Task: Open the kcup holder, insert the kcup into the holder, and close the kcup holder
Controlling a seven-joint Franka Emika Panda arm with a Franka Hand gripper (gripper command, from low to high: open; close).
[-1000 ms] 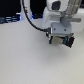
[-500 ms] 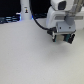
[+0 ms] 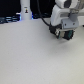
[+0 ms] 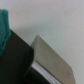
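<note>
One gripper [image 3: 64,35] is working here, down low at the far side of the table toward the exterior view's right. Its jaws are showing as a dark mass, and I cannot tell whether they are wide, narrow or closing on anything (too blurred, and the wrist view is showing only part of one finger).

That dark block is looking like part of the gripper itself [image 3: 64,36], mostly hidden by the white hand. In the wrist view a black body [image 4: 17,60] with a pale grey angled face [image 4: 52,57] is filling the lower part, likely the gripper's own parts close up. A teal-green patch [image 4: 4,27] is sitting at the frame edge beside it, the pad of a gripper finger.

Risks, as I judge them: the fingers are missing the handle and shoving the whole light box across the smooth white table [image 3: 30,55]; or a skewed pull is jamming the drawer.

Against the earlier frames, the arm is sitting slightly farther right and back; the white post [image 3: 25,10] is unchanged.
</note>
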